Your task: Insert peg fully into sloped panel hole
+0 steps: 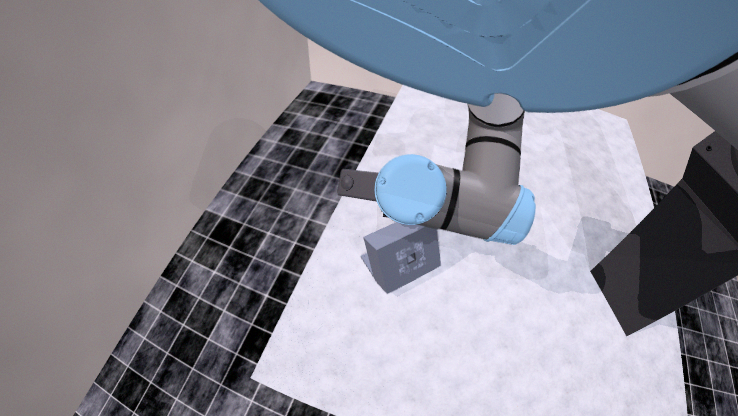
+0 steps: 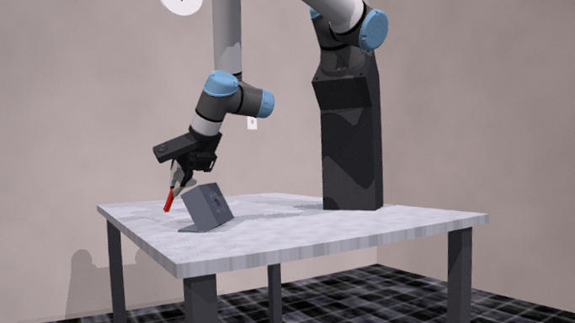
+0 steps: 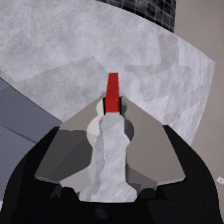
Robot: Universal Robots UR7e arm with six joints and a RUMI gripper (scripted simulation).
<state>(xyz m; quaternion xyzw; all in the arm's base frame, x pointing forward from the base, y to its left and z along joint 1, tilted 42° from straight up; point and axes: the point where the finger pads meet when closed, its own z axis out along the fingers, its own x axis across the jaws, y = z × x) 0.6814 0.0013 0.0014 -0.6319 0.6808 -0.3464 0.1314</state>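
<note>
red peg point(image 3: 113, 92), grey panel point(image 2: 206, 211), marbled table point(image 2: 321, 231)

Marbled table point(image 2: 365, 233), sloped panel point(image 2: 204, 211) resting on it

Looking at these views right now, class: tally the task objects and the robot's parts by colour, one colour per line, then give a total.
Red: 1, the peg clamped in the gripper
Grey: 2, the sloped panel and the table
Black: 2, the gripper and the arm's pedestal
Total: 5

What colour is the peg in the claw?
Red; the peg shows best in the wrist view.
</note>
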